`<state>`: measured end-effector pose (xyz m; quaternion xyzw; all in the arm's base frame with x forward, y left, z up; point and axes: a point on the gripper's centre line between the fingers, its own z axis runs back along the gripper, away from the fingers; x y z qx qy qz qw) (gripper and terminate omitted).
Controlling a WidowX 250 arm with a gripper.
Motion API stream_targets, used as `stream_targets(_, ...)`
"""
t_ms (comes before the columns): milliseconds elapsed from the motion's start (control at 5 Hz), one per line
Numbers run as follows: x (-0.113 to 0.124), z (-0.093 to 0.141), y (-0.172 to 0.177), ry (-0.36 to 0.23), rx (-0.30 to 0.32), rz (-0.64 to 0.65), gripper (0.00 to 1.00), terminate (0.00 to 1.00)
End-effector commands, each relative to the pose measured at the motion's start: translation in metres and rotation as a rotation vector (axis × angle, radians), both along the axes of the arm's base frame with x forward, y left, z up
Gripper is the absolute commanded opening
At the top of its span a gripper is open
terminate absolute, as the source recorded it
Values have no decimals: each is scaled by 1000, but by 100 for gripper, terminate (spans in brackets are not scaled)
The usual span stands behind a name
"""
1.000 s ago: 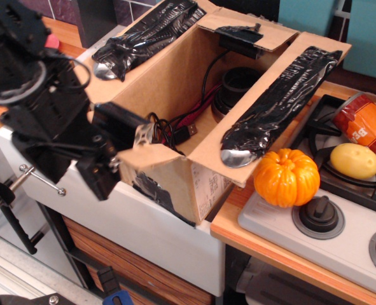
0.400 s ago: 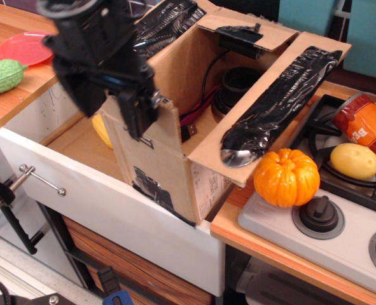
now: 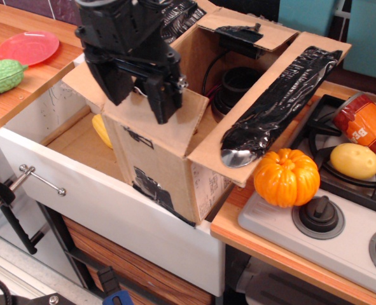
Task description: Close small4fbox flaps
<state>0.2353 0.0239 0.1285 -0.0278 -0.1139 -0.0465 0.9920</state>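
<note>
We see the small4fbox [image 3: 168, 159] standing in a white drawer [image 3: 79, 184] beside the wooden desk [image 3: 238, 219], with an orange pumpkin [image 3: 287, 177] touching its right side. Our pincer [image 3: 143, 89] presses on the near short one of the flaps [image 3: 159, 117], folded inward; it is open. 2 long taped flaps [image 3: 283, 95] stand open.

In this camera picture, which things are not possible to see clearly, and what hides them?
- Left long flap: mostly behind the gripper.
- Near short flap: partly covered by the gripper.
- Box contents: shadowed; only cables and a black round part show.
- Yellow object: behind the box.
</note>
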Motion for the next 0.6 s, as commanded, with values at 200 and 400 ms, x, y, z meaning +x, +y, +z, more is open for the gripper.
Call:
stream_targets(200,22,-19,-5,-78,-39,-57,100,0)
stream_targets(400,23,-33,-2,-65,-85,-74,100,100)
